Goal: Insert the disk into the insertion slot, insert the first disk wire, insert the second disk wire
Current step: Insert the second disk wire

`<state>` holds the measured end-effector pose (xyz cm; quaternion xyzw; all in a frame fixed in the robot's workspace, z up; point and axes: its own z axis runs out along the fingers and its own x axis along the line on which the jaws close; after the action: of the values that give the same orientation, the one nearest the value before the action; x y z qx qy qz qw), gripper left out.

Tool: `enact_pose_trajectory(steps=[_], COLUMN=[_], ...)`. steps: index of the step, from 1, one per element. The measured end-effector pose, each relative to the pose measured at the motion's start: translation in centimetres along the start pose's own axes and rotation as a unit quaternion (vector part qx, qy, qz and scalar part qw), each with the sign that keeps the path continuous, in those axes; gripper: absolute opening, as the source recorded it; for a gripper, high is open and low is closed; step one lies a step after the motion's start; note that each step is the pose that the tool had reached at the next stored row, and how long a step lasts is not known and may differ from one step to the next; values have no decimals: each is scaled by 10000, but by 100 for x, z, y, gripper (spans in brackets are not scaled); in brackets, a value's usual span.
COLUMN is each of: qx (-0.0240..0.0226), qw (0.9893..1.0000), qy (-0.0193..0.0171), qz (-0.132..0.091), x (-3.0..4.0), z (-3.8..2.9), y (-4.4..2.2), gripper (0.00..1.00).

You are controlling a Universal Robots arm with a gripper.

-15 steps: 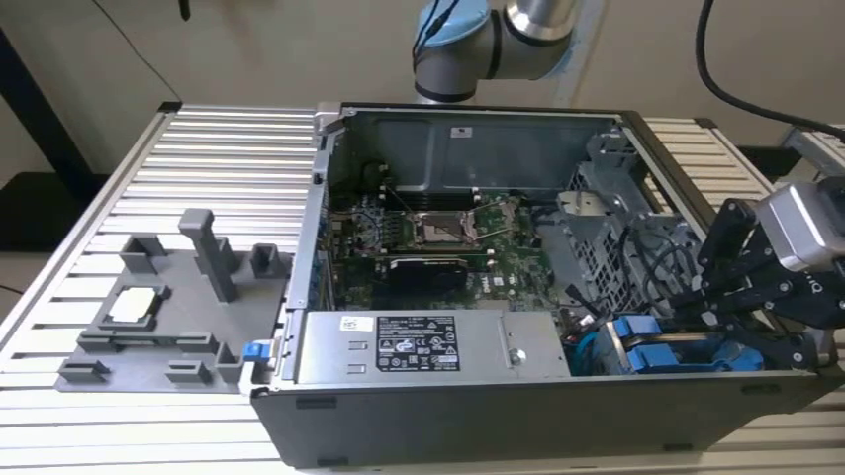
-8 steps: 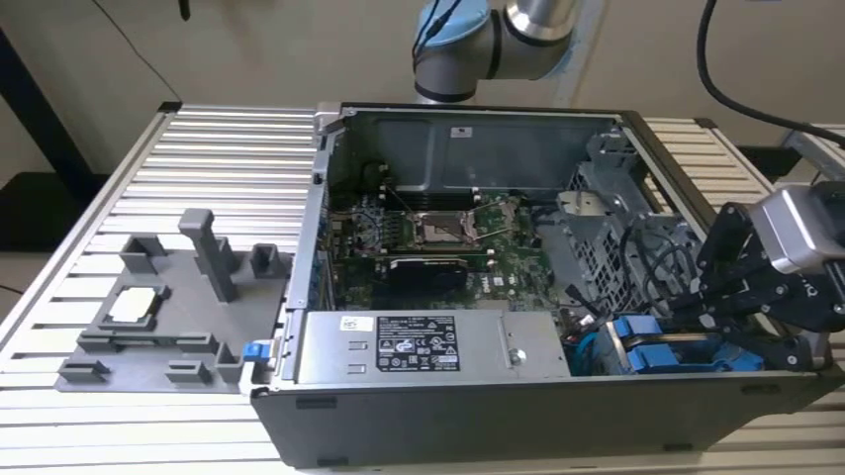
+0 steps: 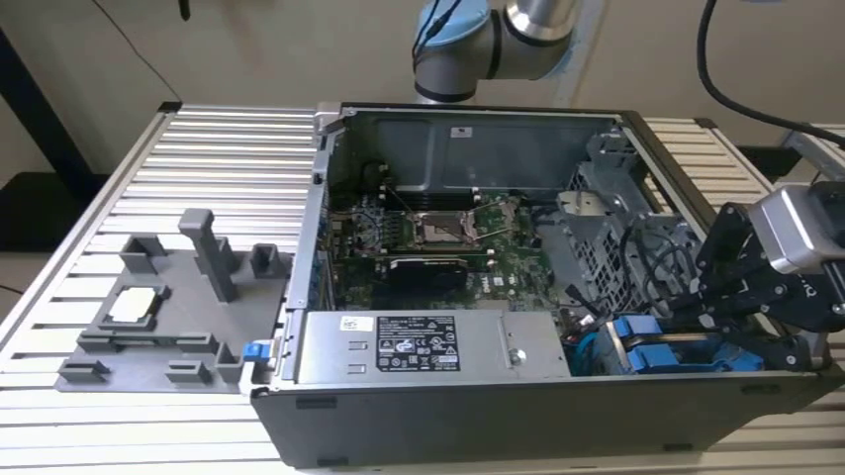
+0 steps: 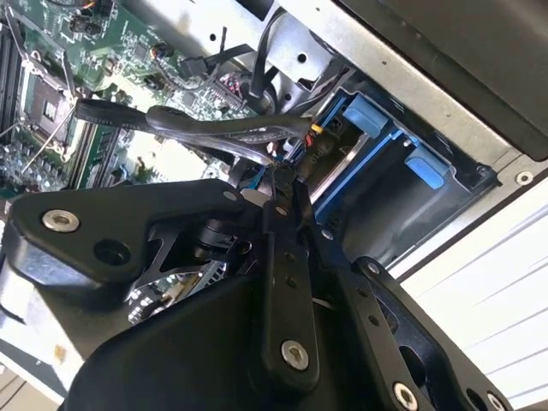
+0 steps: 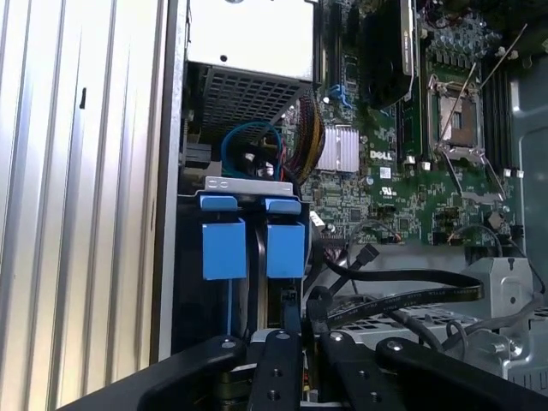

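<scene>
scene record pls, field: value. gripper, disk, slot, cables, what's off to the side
gripper: at the drive cage corner of the open case, on the exterior view's right
fingers: shut on a black cable
disk: blue-framed, seated in the insertion slot, beside another blue carrier
power supply: grey box next to the bays
motherboard: exposed, socket empty
fixture tray: grey, outside the case on the exterior view's left

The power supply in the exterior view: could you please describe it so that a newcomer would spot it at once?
Start at the open computer case on the slatted table. Along its near wall lies the power supply, a grey metal box between the green motherboard and that wall. Unlike the blue drive carriers beside it, it bears a black-and-white label.
</scene>
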<state>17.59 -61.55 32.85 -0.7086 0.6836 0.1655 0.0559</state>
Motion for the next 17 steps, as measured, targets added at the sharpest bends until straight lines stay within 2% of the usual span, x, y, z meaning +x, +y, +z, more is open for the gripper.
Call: enact_pose_trajectory(steps=[2,3,5,15,16,17], qx=[-3,-2,-2,-4,-4,-4], qw=[10000,10000,10000,10000,10000,10000], qy=[-5,-3,1,0,2,1], qz=[-2,-1,1,1,1,1], x=[1,1,-7,-144,-154,-155], z=[5,4,-22,-436,-466,-469], y=[-2,-1,5,69,74,75], gripper=[17,23,23,23,23,23])
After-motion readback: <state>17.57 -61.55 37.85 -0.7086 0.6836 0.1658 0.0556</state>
